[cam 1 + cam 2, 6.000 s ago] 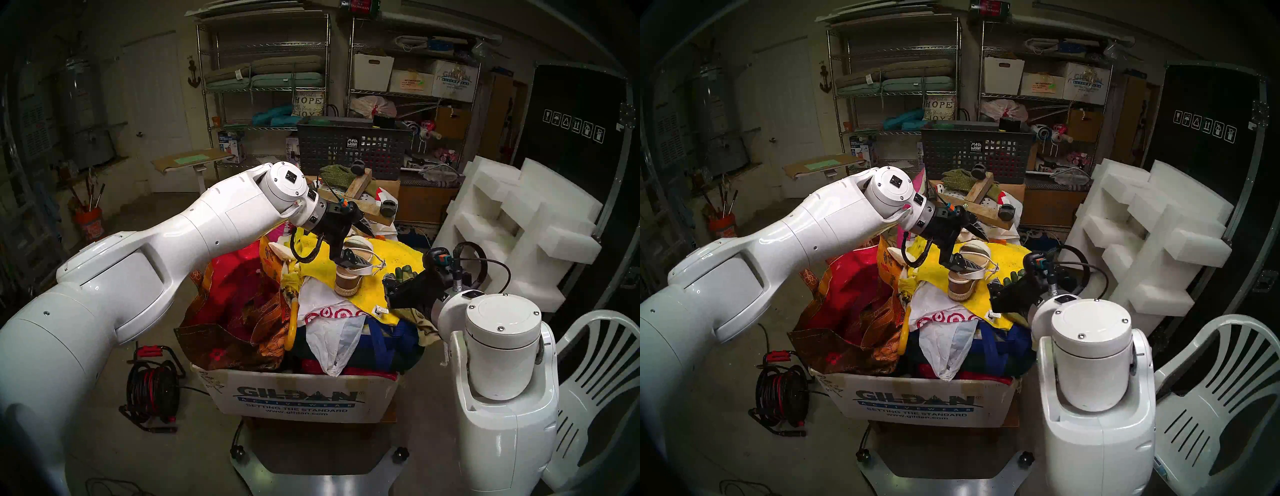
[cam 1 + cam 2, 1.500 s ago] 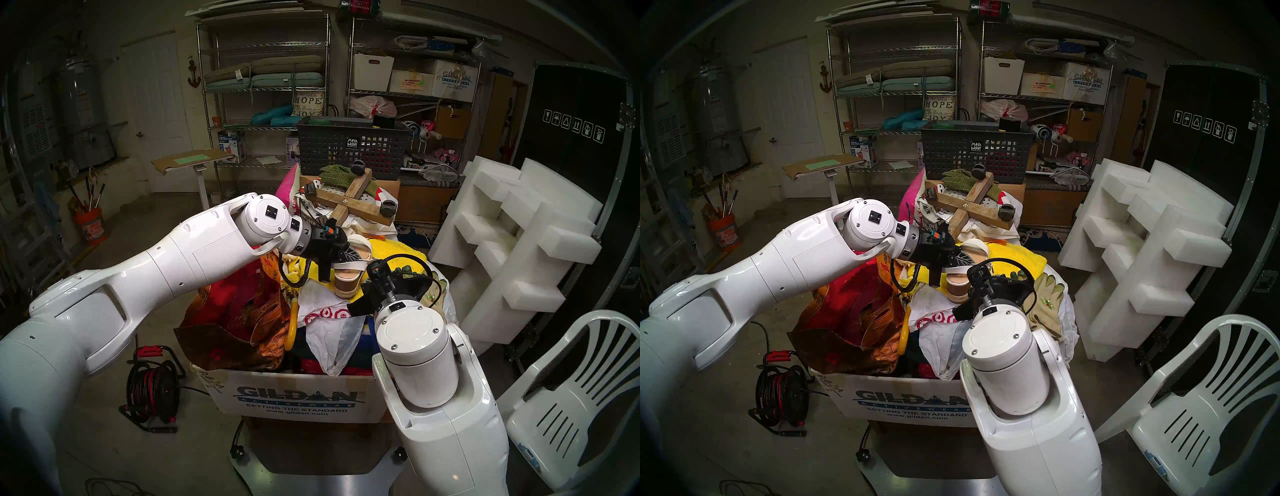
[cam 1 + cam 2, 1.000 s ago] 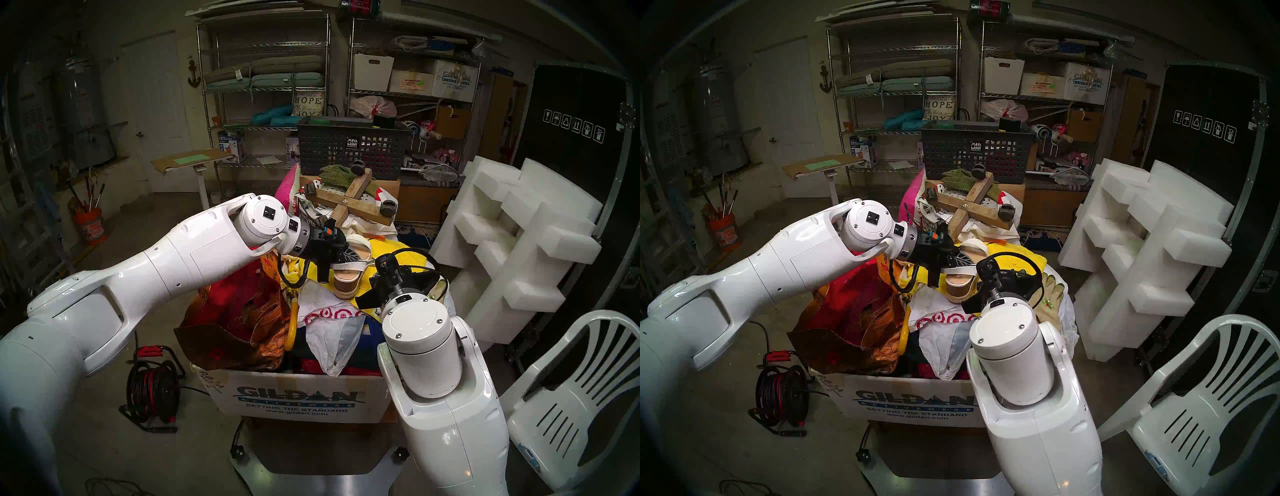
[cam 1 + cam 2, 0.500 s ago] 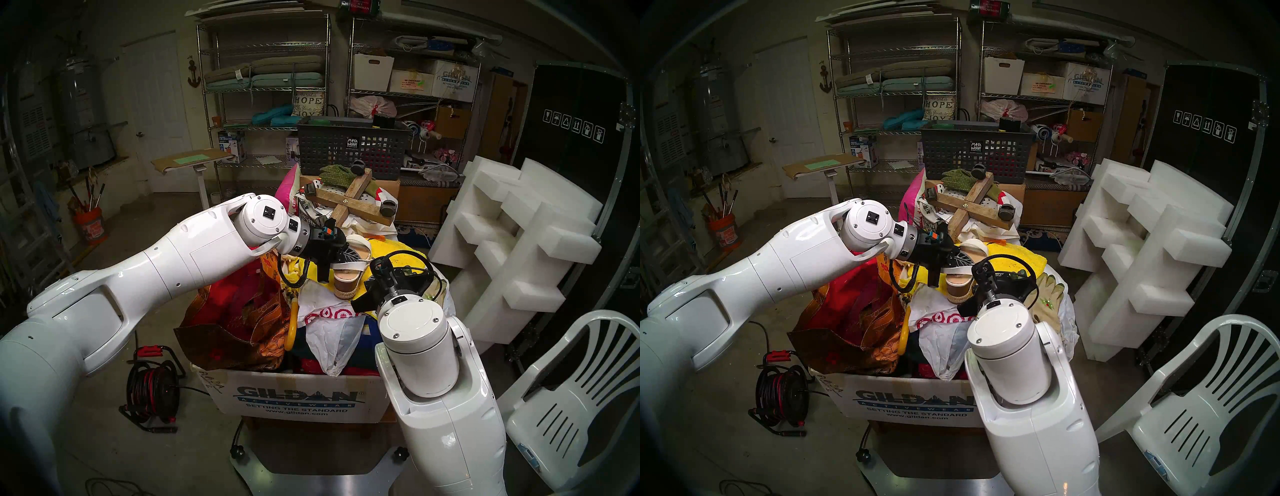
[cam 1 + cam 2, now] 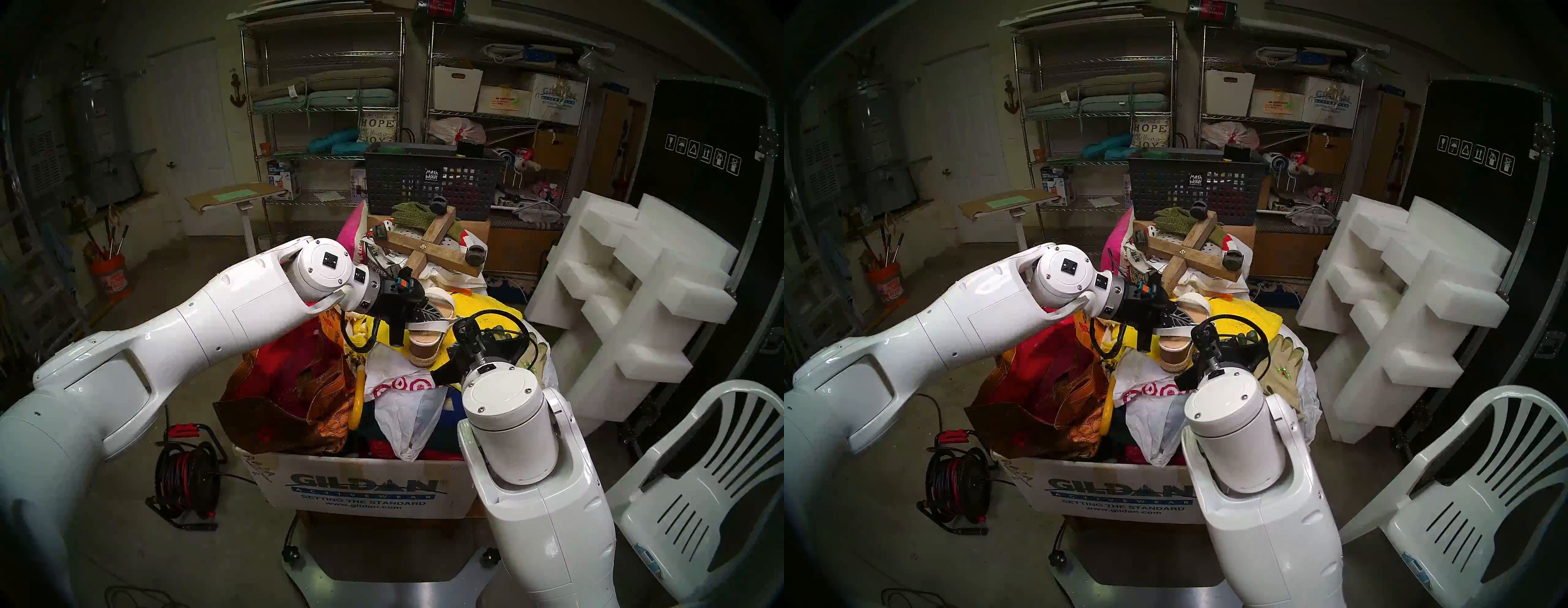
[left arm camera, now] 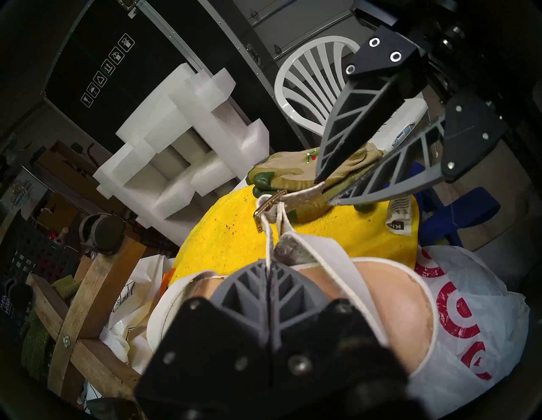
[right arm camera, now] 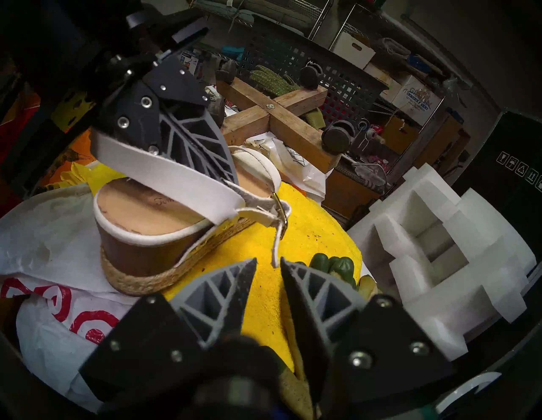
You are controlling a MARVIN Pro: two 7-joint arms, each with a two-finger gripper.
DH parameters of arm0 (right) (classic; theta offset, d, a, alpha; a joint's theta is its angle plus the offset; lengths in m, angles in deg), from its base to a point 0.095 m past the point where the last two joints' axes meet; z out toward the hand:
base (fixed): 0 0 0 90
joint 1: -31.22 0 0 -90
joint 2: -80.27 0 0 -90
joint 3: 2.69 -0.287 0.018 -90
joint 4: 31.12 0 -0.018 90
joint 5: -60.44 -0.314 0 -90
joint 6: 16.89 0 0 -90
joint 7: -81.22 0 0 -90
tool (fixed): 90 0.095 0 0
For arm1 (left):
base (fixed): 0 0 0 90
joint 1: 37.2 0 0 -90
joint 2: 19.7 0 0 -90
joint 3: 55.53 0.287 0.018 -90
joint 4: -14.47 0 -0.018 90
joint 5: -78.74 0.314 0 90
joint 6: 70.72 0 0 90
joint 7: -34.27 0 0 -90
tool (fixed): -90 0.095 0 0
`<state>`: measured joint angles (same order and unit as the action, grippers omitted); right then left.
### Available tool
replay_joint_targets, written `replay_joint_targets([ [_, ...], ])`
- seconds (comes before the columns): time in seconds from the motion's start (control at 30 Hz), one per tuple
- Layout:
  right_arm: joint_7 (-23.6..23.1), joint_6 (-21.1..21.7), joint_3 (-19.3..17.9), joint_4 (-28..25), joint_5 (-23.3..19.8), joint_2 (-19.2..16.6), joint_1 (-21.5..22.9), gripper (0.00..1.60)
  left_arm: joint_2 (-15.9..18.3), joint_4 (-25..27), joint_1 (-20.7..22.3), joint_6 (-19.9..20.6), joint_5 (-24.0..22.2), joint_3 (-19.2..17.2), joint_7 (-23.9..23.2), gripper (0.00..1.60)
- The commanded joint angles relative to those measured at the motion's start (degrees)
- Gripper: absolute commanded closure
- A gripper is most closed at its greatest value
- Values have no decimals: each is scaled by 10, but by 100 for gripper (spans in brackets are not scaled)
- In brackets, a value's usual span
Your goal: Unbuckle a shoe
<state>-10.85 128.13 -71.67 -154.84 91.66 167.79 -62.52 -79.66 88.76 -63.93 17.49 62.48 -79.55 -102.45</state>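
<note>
The wedge sandal (image 5: pixel 424 346) stands on a yellow towel (image 7: pixel 308 234) on top of a piled box; it also shows in the right wrist view (image 7: pixel 146 211). My left gripper (image 6: pixel 268 265) is shut on the thin white ankle strap (image 6: pixel 267 243) above the cream insole (image 6: pixel 390 293), and shows from outside in the right wrist view (image 7: pixel 225 173). The gold buckle (image 7: pixel 280 205) sits at the sandal's right side, strap end still threaded through it. My right gripper (image 7: pixel 268 262) is open, with the strap's free end (image 7: pixel 275 249) hanging between its fingertips.
Green-tipped work gloves (image 7: pixel 331 262) lie on the towel just beyond the right gripper. A white plastic bag with red rings (image 7: pixel 73 308) lies under the heel. A wooden cross with casters (image 5: pixel 428 246) lies behind, foam blocks (image 5: pixel 628 297) and a white chair (image 5: pixel 700 488) to the right.
In the last second my right gripper has shifted slightly left, closer to the sandal's buckle side. My left gripper has stayed shut on the ankle strap without moving.
</note>
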Motion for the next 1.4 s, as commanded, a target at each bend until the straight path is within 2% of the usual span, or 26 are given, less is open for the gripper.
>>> replay_joint_targets([
  [0.0,5,0,-1,1,-8,7,11,88,2,7,10,2,-3,-8,-1,160],
  [0.67,18,0,-7,12,-13,14,24,85,4,7,8,3,-4,-6,0,160],
  [1.37,-3,0,-8,20,-5,15,41,86,2,2,10,1,-5,-4,0,160],
])
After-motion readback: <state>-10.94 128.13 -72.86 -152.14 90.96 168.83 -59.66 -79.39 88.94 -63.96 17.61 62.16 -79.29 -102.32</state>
